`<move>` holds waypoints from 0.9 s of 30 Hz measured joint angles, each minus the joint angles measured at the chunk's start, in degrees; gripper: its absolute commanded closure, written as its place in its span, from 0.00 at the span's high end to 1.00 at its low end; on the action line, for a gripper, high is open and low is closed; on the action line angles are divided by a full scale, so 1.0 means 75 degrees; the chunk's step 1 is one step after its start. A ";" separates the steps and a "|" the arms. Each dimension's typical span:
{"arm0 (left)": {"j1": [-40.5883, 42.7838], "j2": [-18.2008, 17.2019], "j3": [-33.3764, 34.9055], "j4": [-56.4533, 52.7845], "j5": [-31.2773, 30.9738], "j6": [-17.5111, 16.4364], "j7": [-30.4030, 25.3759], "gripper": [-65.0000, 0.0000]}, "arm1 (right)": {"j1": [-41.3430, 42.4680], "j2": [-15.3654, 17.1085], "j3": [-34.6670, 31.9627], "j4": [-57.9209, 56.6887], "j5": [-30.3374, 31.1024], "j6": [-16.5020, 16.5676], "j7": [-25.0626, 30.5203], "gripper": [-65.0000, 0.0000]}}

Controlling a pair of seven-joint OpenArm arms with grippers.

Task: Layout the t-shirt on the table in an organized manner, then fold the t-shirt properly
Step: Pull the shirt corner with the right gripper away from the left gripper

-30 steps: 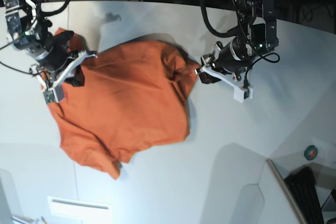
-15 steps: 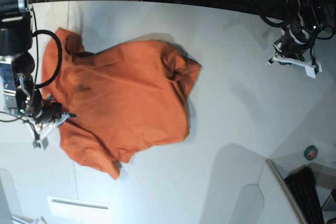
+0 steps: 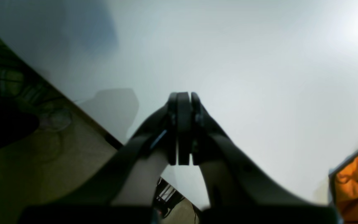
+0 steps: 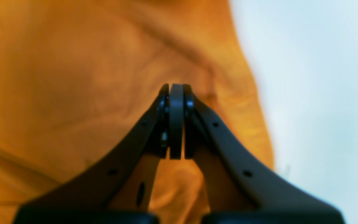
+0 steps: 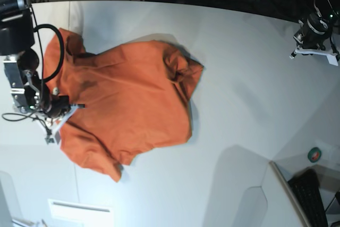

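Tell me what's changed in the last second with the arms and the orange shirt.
The left arm let go of the t-shirt and pulled away. The left gripper drew back to the table's far corner, its fingers closing on nothing. The right gripper came down to the shirt's edge and hangs shut over the cloth. The collar end still lies bunched. The rest of the shirt lies crumpled as before.

T-shirt (image 4: 73,77): blurred in right wrist view; collar tag not discernible.
Small round item (image 5: 315,154) at desk's edge: too small to identify.
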State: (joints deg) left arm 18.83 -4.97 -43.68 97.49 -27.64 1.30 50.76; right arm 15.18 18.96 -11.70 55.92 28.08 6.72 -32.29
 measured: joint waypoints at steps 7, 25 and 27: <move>-0.0029 0.0029 -0.0006 0.0000 -0.0029 0.0000 0.0000 0.00 | 0.0702 0.0055 -0.0300 -0.1716 -0.0020 0.0032 0.0673 0.00; 0.0012 -0.0020 -0.0052 -0.0015 -0.0029 0.0000 -0.0003 0.00 | 0.1128 0.0775 0.0484 -0.3558 0.0009 -0.1032 0.2238 0.00; 0.0035 -0.0096 -0.0052 -0.0015 -0.0029 -0.0003 0.0000 0.00 | 0.1212 0.0772 0.0484 -0.3555 0.0050 -0.1218 0.2349 0.00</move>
State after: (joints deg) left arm 19.09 -5.69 -44.07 97.38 -27.86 1.28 50.76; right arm 24.27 24.75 -8.08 29.26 28.45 -2.42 -14.68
